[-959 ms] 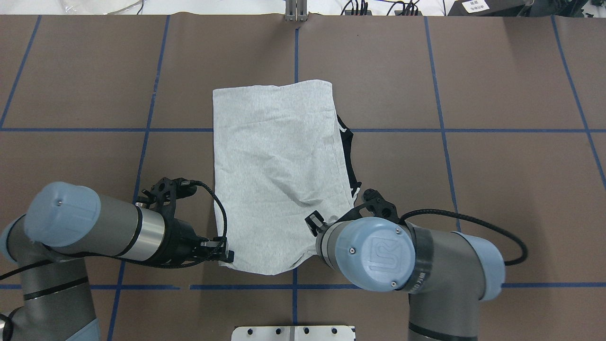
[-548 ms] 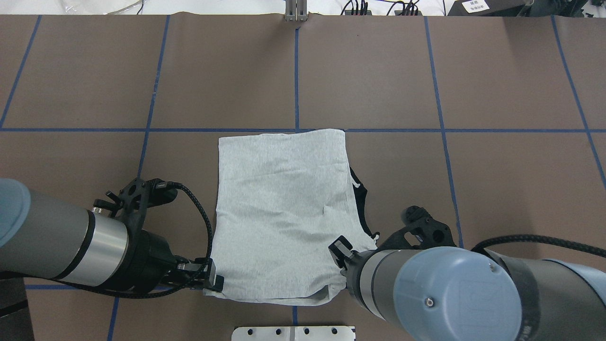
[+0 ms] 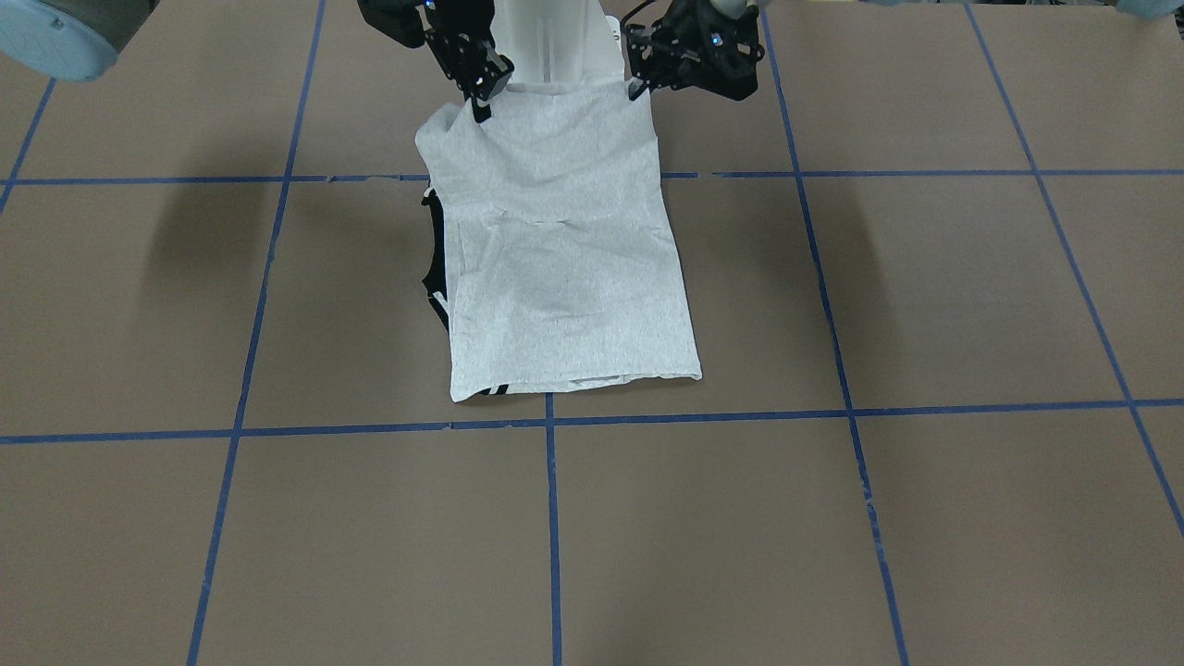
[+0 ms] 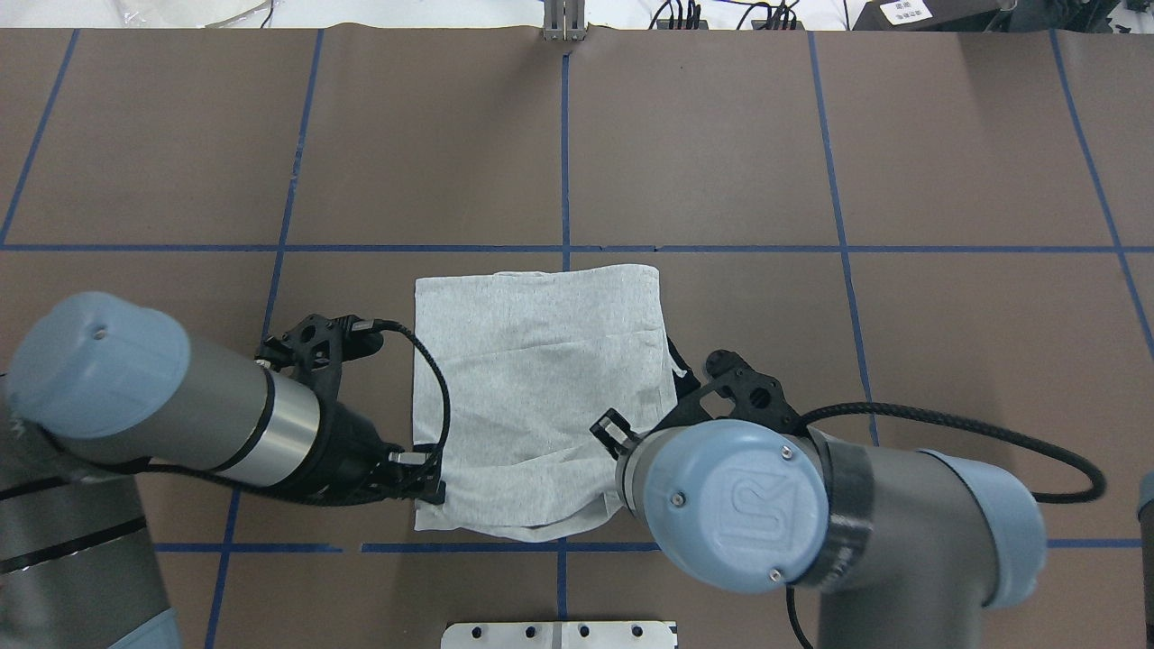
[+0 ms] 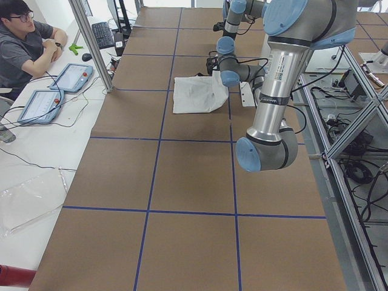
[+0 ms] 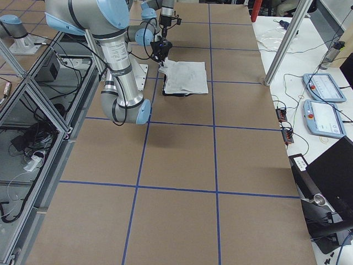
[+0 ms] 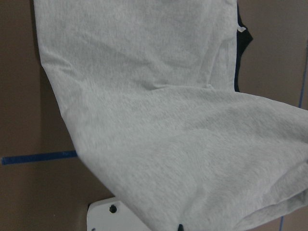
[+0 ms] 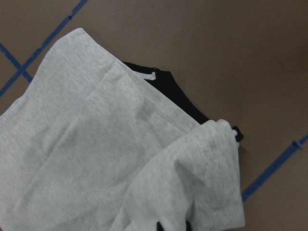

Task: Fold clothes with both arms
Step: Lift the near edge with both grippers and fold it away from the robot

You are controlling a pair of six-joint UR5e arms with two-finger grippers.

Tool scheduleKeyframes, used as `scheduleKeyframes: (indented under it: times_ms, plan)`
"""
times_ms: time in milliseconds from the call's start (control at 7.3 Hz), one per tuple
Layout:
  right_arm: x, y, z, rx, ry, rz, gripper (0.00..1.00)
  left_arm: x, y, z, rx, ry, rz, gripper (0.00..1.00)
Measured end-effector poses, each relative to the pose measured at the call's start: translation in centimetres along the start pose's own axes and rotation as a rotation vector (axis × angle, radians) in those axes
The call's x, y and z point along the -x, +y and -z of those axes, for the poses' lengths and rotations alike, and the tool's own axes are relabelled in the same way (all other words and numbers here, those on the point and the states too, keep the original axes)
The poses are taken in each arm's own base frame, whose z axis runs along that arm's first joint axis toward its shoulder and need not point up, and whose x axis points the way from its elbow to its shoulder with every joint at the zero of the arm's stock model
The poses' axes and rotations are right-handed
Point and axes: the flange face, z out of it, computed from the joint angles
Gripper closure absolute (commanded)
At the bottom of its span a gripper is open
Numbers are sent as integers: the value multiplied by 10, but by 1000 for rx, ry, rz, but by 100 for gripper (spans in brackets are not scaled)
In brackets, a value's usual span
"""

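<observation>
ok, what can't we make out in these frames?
- Shirt lower layers: all views, the top grey layer covers them.
- Right tool: overhead, its own wrist covers it.
- Left tool fingers: wrist view, cut off by the bottom edge.
- Both grips: side views, too small.

Your light heather-grey T-shirt (image 4: pixel 541 388) lies folded into a tall rectangle on the brown counter (image 4: pixel 811 361), with a black, white-striped part peeking from one long edge. The two corners nearest the robot are raised, pinched by the left claw (image 3: pixel 635 90) and the right claw (image 3: pixel 479 109).
</observation>
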Motion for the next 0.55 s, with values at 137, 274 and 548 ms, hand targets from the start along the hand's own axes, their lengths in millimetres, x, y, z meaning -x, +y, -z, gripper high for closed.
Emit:
scheduleKeyframes:
  times_ms: [137,274,548]
  plan:
    - [20,-15,-28,-29,-18,9,100,3,-33,-16,-42,-36,-8,100]
    - [35,-31,-48,-53,-32,22,100,9,-59,-24,-78,-67,-19,100]
    - [55,-57,-73,-83,-57,43,100,14,-104,-20,-139,-98,-29,100]
